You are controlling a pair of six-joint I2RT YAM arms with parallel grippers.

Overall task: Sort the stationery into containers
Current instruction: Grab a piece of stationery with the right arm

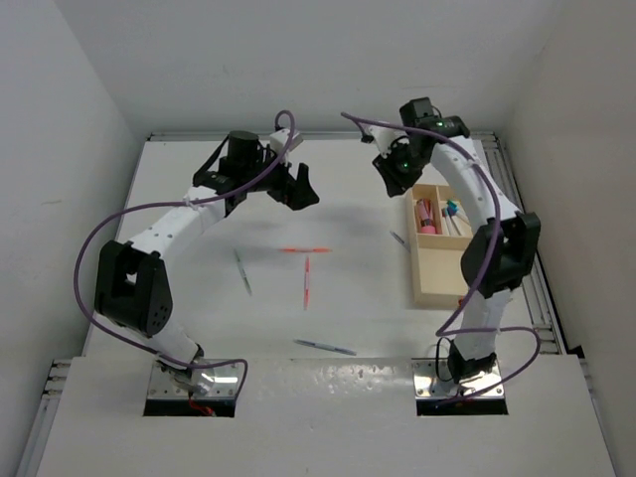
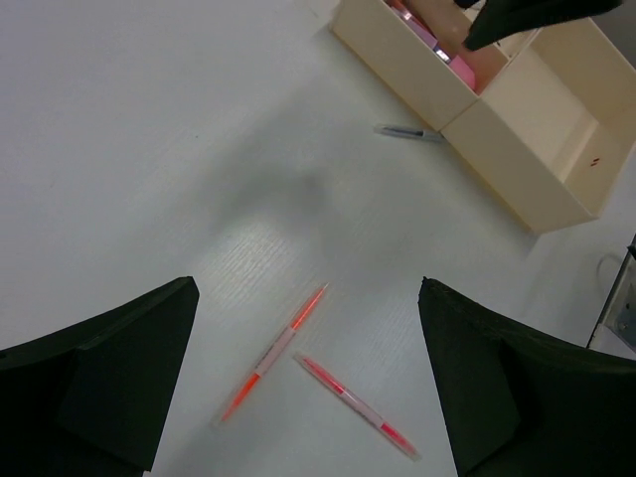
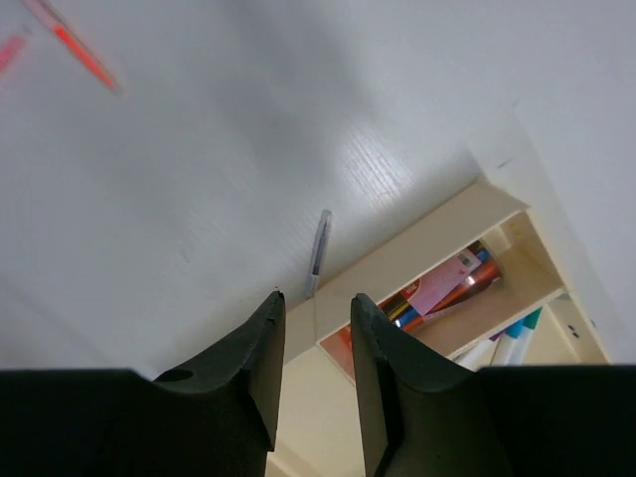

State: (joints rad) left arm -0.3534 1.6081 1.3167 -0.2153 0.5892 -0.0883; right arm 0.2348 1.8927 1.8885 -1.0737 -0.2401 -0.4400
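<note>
One pale wooden tray (image 1: 429, 288) sits on the white table (image 1: 199, 328) at the right. It is a rectangular box with thin, flat walls, split into three compartments: two small ones side by side at the far end and a larger one nearer the arms. A small red dot (image 2: 596, 161) marks one rim.

One small compartment holds a cluster of pink and red stationery (image 3: 442, 288). The other holds teal-capped pens (image 3: 522, 330), too crowded to count.

Five slender pens lie loose on the table:
- A crosswise orange pen (image 1: 305, 249) and a lengthwise orange pen (image 1: 307, 281), both translucent, lie at the middle, close together but apart.
- A teal-grey pen (image 1: 241, 271) lies to their left.
- A blue-grey pen (image 1: 325, 347) lies nearer the arm bases.
- A short grey pen (image 1: 398, 238) lies just beside the tray's outer wall.

The left pincer (image 2: 308, 293) hangs above the two orange pens, its matte black fingers spread wide and holding nothing. The right pincer (image 3: 316, 303) hovers just left of the tray's far end. Its curved black fingers are parted by a narrow gap with nothing between them.
</note>
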